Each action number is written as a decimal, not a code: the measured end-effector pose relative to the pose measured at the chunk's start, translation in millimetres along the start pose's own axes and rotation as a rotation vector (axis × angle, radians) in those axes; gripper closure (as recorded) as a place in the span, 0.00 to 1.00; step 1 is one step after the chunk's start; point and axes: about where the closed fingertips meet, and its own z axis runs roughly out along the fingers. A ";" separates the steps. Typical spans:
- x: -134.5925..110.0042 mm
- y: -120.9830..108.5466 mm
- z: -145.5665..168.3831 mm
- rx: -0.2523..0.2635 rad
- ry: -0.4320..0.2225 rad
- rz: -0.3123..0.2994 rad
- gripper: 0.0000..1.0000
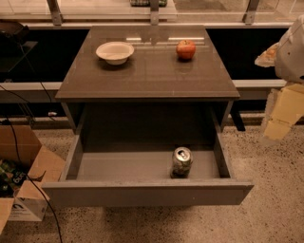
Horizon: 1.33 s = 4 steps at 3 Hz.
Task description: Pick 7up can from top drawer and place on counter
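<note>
The 7up can [182, 161] stands upright in the top drawer [147, 192], right of the middle and close to the front panel. Its silvery top with pull tab faces up. The drawer is pulled fully out of the grey cabinet. The counter [152, 71] lies above and behind it, glossy grey-brown. My gripper [281, 114] hangs at the right edge of the view, beside the cabinet's right side. It is well to the right of the can and above it, and it holds nothing that I can see.
A white bowl [115, 51] sits at the counter's back left and a red apple [185, 49] at its back right. An open cardboard box [23, 185] with cables stands on the floor at the left. A pale ledge with metal posts [154, 12] runs behind.
</note>
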 end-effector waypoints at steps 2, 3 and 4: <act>-11.3 1.5 21.3 0.002 -0.063 0.007 0.00; -24.5 5.0 61.4 -0.032 -0.160 0.055 0.00; -32.0 11.0 96.2 -0.075 -0.234 0.053 0.00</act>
